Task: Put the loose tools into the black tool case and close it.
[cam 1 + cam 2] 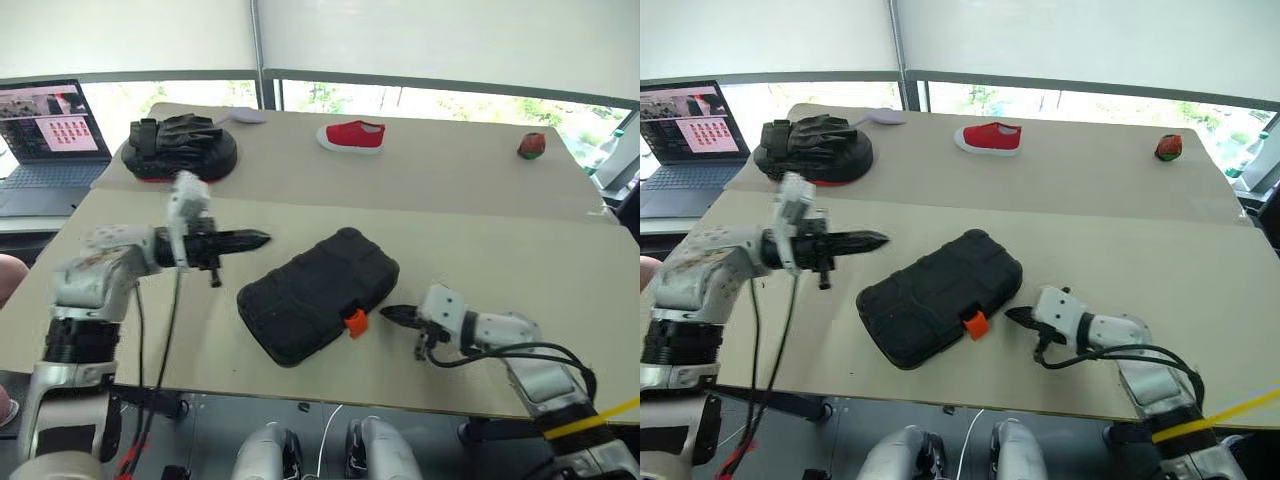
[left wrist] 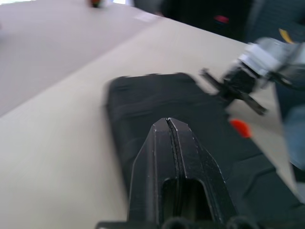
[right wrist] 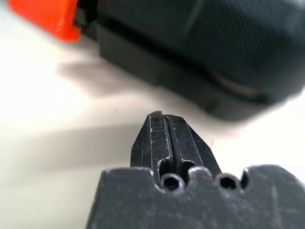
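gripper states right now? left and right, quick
Left gripper: shut, empty, raised beside the black tool case.
Right gripper: shut, empty, near the orange latch.

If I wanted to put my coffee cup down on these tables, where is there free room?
The near table is bare left of the closed black plastic tool case, and to its far right beyond the right hand. The far table is bare between the red canvas shoe and the small red-and-green object. Its left end is crowded by the black padded mitt.

Closed black tool case [image 1: 318, 295] is hiding its contents; laptop [image 1: 45, 140] is getting cropped by frame edge.
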